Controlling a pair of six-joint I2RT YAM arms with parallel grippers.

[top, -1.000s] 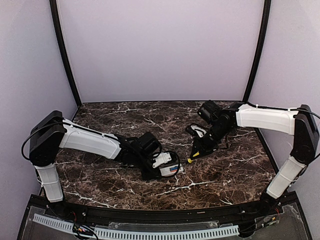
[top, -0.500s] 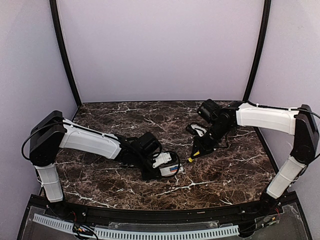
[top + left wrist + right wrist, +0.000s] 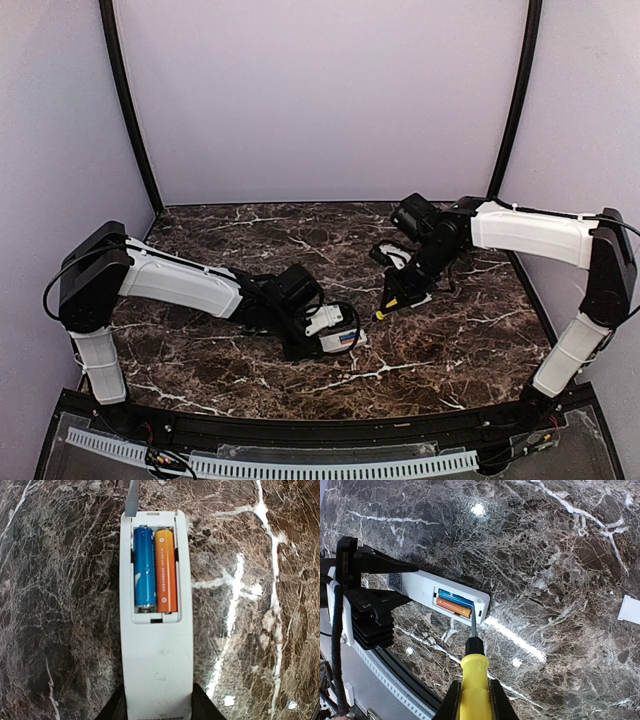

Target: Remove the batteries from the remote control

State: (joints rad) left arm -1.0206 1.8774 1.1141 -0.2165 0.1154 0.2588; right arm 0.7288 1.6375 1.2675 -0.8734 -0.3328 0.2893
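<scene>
- Right of centre overhead, right pincer (image 3: 472,692), clenching the screwdriver (image 3: 474,667), is edging slightly up-frame.
- Left pincer (image 3: 157,711) is holding the remote control (image 3: 156,670) unmoved; batteries (image 3: 165,570) are sitting unextracted.

Remote control (image 3: 156,670): plain white. Blue battery (image 3: 144,567): solid blue. Orange battery (image 3: 166,570): orange with a line of fine white print. Screwdriver (image 3: 472,680): yellow handle, black collar, grey shaft. Table (image 3: 60,605): dark brown-black marble pattern, white veins. Cover (image 3: 631,610): white. Left arm (image 3: 180,280) and right arm (image 3: 525,235): white shells, black joints. Walls (image 3: 320,100): pale lilac.
</scene>
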